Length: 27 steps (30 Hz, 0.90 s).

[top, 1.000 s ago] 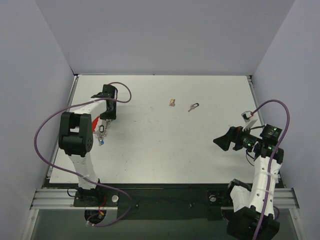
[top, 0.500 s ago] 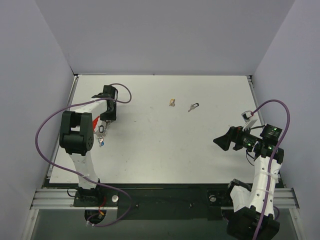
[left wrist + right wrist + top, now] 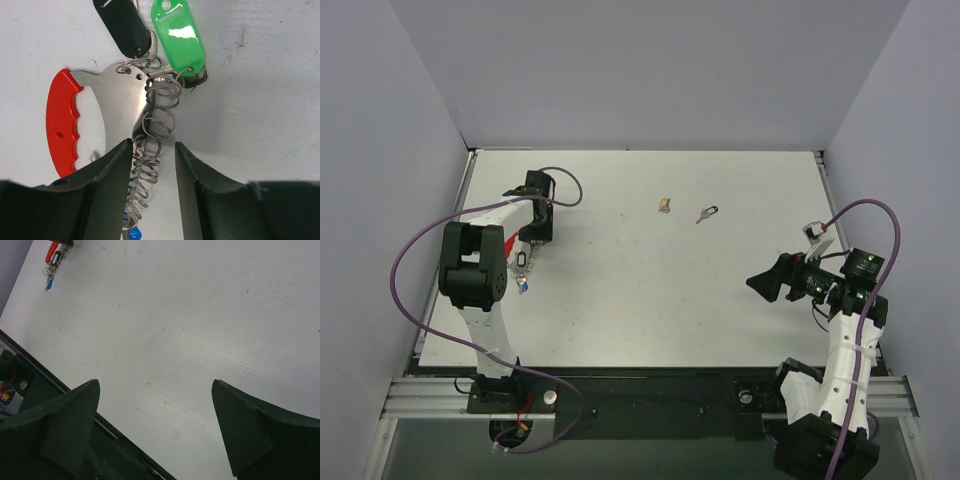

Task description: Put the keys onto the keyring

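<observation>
Our left gripper (image 3: 152, 150), jaws slightly spread, straddles the keyring chain (image 3: 162, 95) between them; we reckon to steady it.

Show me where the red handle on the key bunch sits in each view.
Top external: the red handle is at far left, mid-height.
Left wrist: it is large, left of centre, above the picture-left jaw.
Right wrist: it is tiny, in the top-left corner.
Shared landmark: the blue tag, below the handle in every view.
</observation>
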Each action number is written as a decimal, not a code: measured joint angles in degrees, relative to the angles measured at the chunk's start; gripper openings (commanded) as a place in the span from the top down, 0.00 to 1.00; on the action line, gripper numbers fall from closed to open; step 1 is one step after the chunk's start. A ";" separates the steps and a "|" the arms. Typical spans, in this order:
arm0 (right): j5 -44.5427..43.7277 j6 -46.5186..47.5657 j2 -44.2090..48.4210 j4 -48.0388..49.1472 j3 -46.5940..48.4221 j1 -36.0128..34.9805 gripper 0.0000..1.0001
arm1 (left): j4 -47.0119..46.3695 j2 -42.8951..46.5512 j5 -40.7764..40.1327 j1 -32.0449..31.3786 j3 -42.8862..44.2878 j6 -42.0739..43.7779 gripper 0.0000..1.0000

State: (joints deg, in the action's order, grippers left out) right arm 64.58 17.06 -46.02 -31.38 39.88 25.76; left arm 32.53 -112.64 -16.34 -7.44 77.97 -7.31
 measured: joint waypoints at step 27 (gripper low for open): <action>0.42 1.05 0.00 -0.66 0.22 -0.35 0.11 | -1.18 2.56 -2.01 0.55 -3.32 0.11 0.64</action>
State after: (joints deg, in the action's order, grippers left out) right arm 64.99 18.11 -46.02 -32.03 40.10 25.41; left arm 31.35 -110.08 -18.35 -6.90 74.65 -7.20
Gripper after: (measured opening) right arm 0.884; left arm 0.363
